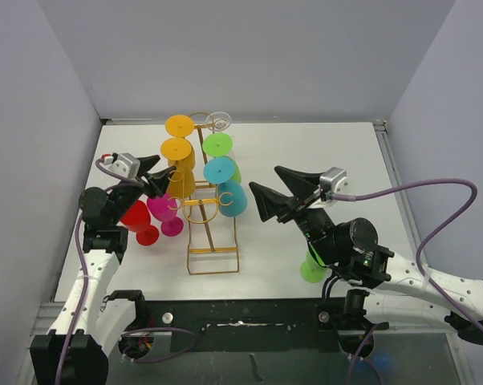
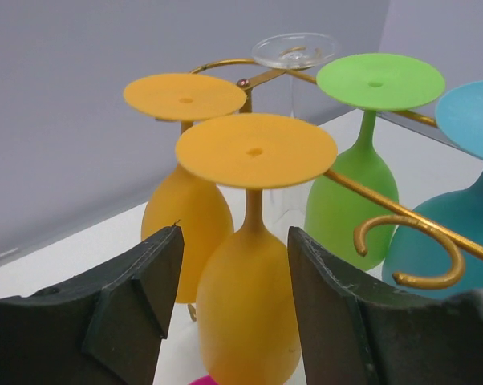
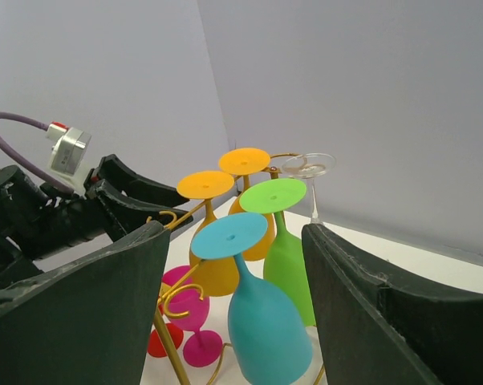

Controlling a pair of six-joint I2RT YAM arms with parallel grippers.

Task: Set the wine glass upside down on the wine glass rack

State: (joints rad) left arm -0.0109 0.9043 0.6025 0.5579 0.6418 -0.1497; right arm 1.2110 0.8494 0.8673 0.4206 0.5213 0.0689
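L hand: fingers apart, nothing gripped. It hovers at bowl height, aimed at the left row of the wine glass rack. The nearer orange glass is framed straight ahead between the fingers but isn't touched. It is already hung by its foot, bowl down, so no grip is needed there.

R hand: also spread wide and empty. It is held off on the rack's other side, facing a teal glass, prob. so as not to block the L arm.

Not yet hung: a magenta wine glass and a red wine glass, apparently upright on the bench, just under and behind the L hand. A green wine glass is partly hidden below the R arm. Which one is meant next can't be told for sure; magenta is judged likeliest, being closest to the L hand.

A free hook is seen ahead-right of the L hand, a likely slot. The glass would need to be gripped, inverted, and its foot slid onto the wires.
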